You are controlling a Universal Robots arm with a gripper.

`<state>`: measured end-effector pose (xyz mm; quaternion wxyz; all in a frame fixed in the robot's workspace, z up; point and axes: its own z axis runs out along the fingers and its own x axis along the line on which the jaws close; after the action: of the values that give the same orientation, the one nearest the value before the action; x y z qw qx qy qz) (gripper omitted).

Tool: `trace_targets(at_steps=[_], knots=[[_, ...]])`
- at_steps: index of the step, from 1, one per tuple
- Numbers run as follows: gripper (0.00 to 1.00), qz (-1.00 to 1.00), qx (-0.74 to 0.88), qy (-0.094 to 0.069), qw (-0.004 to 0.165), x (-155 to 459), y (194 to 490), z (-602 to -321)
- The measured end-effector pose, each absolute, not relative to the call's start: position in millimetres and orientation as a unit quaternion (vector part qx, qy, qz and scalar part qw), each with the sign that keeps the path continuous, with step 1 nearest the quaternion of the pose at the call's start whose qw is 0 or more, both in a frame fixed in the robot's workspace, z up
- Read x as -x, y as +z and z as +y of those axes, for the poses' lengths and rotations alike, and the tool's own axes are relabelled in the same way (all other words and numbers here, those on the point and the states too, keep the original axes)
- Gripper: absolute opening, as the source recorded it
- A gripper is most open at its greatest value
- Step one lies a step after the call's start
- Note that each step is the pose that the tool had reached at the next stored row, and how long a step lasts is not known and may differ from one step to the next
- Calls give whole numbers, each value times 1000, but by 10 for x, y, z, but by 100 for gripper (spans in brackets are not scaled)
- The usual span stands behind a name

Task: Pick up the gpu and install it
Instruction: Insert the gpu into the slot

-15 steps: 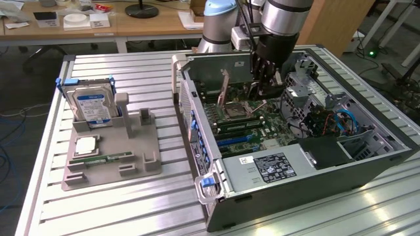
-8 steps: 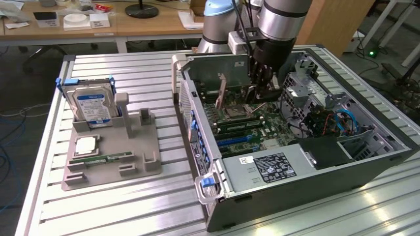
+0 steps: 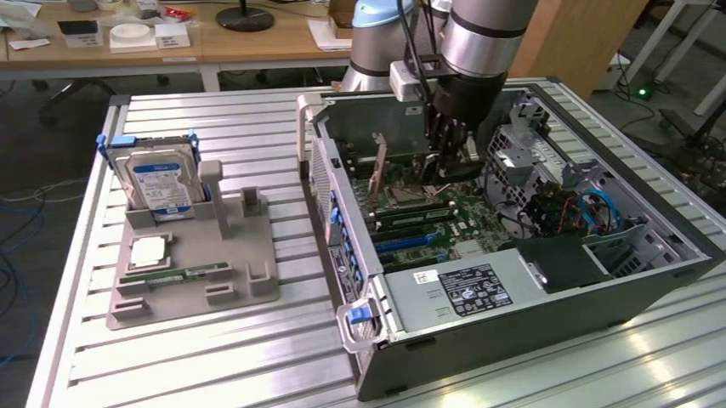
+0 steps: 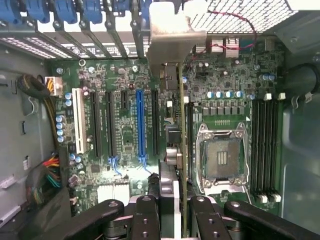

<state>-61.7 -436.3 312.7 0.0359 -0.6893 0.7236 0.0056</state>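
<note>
Starting with the big stuff: a slatted metal surface [image 3: 227,357] carries an open PC case [image 3: 511,319] lying on its side, with the motherboard [image 4: 125,80] facing up. The robot arm [image 3: 488,34] comes down from the far side, straight into the case.

On the exterior view's left, well apart from the case, sits a grey holder tray [image 3: 193,293]. A silver hard drive [image 3: 159,183] with a blue-white label stands upright at its far end. A square silver chip [image 3: 148,252] lies flat nearer the front, and 1 slim green memory stick [image 3: 170,274] lies just beside that.

The gpu [image 4: 173,80] is inside the case, not on the tray. It stands on edge over the motherboard, so the wrist view sees it as a thin line. Its silvery bracket end points at the rear wall with the blue clips. It sits between the row of expansion slots, including 1 blue slot [image 4: 140,125], and the empty CPU socket [image 4: 222,157]. I can't tell whether its lower edge is touching a slot or hanging just above one.

The pincer [image 4: 172,202] is clamped on the gpu, 1 finger on each broad face, gripping the end away from the bracket. In the exterior view the pincer [image 3: 446,166] hangs low over the middle of the board.
</note>
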Motion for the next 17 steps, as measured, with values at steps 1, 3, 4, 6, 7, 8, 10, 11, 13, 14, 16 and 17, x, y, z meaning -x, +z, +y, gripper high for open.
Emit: trace_targets(at_steps=[1, 3, 4, 6, 7, 8, 10, 11, 13, 14, 16, 17], knots=[[29, 724, 689, 6, 36, 623, 3122, -4367], [29, 723, 689, 6, 36, 624, 3114, -4399], [29, 724, 689, 6, 36, 624, 3112, -4424], [29, 724, 689, 5, 35, 624, 3107, -4470], [29, 724, 689, 3, 34, 625, 3102, -4478], [29, 724, 689, 2, 33, 625, 3095, -4481], [29, 724, 689, 0, 30, 630, 3066, -4481], [29, 724, 689, -2, 29, 633, 3049, -4481], [29, 724, 689, -2, 29, 634, 3013, -4481], [29, 724, 689, -2, 29, 641, 2996, -4481], [29, 724, 689, -2, 29, 679, 2959, -4481], [29, 724, 689, -2, 29, 692, 2943, -4481]])
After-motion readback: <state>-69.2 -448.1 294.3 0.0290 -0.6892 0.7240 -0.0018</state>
